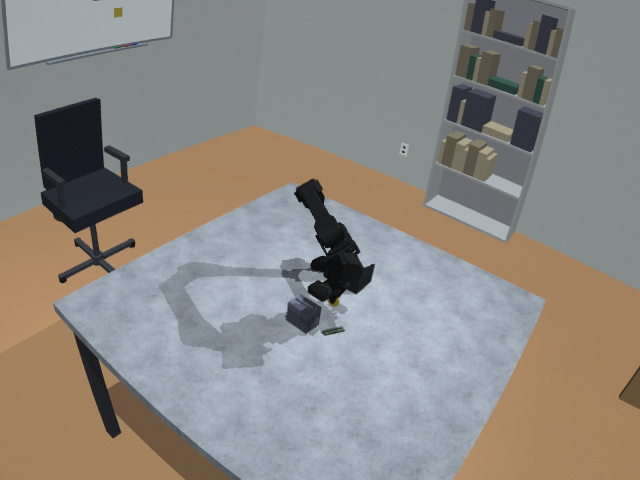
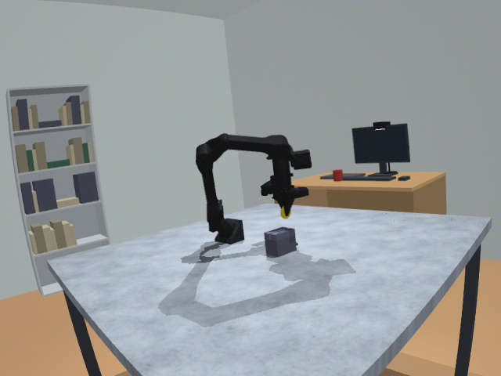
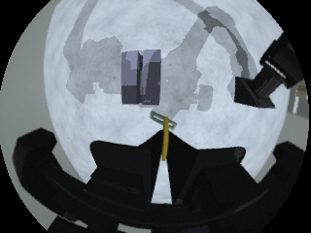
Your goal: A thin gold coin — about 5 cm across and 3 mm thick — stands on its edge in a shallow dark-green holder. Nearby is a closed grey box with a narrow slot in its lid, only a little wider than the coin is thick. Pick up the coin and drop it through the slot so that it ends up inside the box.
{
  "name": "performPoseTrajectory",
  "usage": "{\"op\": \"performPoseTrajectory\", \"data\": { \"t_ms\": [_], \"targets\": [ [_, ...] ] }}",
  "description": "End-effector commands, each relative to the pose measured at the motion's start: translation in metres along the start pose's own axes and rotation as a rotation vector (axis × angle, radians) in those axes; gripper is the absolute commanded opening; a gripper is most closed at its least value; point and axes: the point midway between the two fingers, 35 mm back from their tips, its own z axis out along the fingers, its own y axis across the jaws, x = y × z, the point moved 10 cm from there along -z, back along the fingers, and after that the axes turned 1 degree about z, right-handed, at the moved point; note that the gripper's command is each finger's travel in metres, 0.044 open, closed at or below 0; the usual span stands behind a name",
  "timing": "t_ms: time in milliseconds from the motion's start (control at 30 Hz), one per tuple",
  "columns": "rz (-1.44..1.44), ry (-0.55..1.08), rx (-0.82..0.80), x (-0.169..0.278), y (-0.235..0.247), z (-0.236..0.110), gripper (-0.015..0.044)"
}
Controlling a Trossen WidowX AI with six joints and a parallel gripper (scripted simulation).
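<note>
My gripper point(image 1: 333, 299) point(image 2: 286, 210) point(image 3: 163, 132) is shut on the thin gold coin point(image 1: 334, 302) point(image 2: 283, 213) point(image 3: 166, 139) and holds it upright, edge down, in the air. The closed grey box point(image 1: 303, 313) point(image 2: 279, 240) point(image 3: 142, 77) stands on the table below and a little to one side of the coin; its dark slot runs along the lid. The dark-green holder point(image 1: 333, 330) point(image 3: 159, 116) lies empty on the table beside the box. In the wrist view the coin shows edge-on, pointing toward the holder and the box beyond it.
The arm's base point(image 2: 228, 231) stands on the grey marbled table point(image 1: 423, 330) point(image 2: 404, 251) behind the box. An office chair point(image 1: 82, 180), a bookshelf point(image 1: 496, 113) and a desk with a monitor point(image 2: 380, 147) stand away from the table.
</note>
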Motion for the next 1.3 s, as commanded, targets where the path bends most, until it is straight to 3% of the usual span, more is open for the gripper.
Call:
{"op": "performPoseTrajectory", "data": {
  "t_ms": [0,867,1267],
  "targets": [
    [0.002,-0.001,-0.003,-0.011,0.008,-0.001,0.0000],
    [0.003,-0.009,-0.003,-0.068,0.039,0.000,0.0000],
    [0.005,-0.005,-0.001,-0.064,0.038,0.000,0.0000]
  ]
}}
